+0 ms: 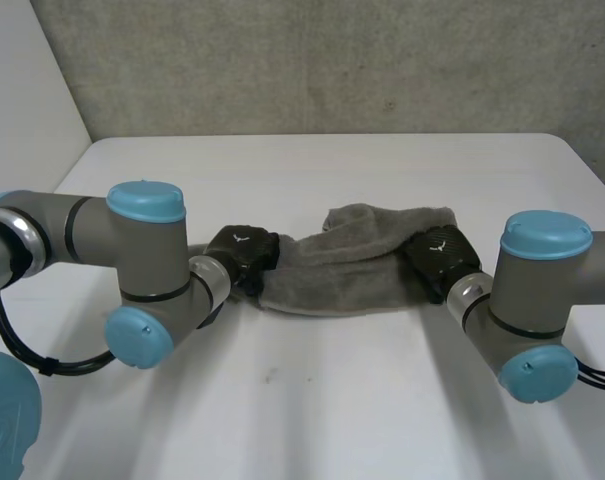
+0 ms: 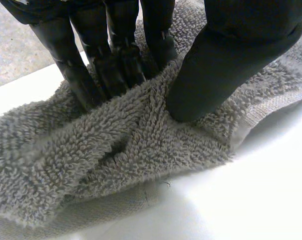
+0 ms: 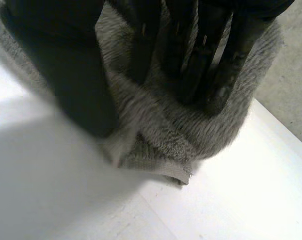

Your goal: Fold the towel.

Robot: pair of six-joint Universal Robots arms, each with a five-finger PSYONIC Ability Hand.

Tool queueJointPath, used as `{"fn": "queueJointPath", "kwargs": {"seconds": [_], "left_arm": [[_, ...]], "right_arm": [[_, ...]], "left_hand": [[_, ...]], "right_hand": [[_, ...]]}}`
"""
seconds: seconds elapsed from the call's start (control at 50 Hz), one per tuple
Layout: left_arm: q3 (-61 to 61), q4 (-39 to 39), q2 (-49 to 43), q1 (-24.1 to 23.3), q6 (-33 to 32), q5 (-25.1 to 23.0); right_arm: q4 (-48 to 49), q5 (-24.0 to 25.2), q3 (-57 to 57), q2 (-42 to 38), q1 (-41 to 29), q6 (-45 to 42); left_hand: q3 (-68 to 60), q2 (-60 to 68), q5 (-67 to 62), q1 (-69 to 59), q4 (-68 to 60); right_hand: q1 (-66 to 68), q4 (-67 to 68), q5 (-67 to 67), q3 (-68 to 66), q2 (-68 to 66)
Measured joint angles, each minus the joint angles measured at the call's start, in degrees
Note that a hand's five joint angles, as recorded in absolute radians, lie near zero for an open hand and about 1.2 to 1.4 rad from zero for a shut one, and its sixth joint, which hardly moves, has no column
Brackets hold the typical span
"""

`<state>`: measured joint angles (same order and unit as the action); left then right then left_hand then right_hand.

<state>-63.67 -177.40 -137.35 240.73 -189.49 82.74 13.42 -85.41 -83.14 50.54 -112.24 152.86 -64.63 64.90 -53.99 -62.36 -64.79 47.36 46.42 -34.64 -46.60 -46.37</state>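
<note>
Where left hand (image 1: 244,250) and right hand (image 1: 437,252) pinch towel (image 1: 342,265) ends, fingers (image 2: 116,65) part-buried

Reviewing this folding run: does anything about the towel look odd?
Yes: the towel is bunched into a rumpled strip between the left hand and right hand, each pinching one end; its edges are uneven, not squared.
</note>
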Motion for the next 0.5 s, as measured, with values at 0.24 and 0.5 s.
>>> {"fn": "queueJointPath", "kwargs": {"seconds": [0.24, 0.5], "left_arm": [[1.5, 4.2, 7.2, 0.0, 0.2, -0.3], [11.0, 26.8, 21.9, 0.1, -0.6, -1.0]], "right_arm": [[0.3, -1.5, 1.8, 6.8, 0.5, 0.7], [-23.4, -1.4, 12.0, 25.2, 0.6, -2.4]], "left_hand": [[-4.3, 4.2, -3.7, -2.7, -4.5], [-4.6, 4.5, -4.0, -2.9, -4.9]], "right_hand": [[17.4, 31.0, -24.6, -30.8, -25.9], [17.7, 31.0, -25.4, -30.8, -26.9]]}}
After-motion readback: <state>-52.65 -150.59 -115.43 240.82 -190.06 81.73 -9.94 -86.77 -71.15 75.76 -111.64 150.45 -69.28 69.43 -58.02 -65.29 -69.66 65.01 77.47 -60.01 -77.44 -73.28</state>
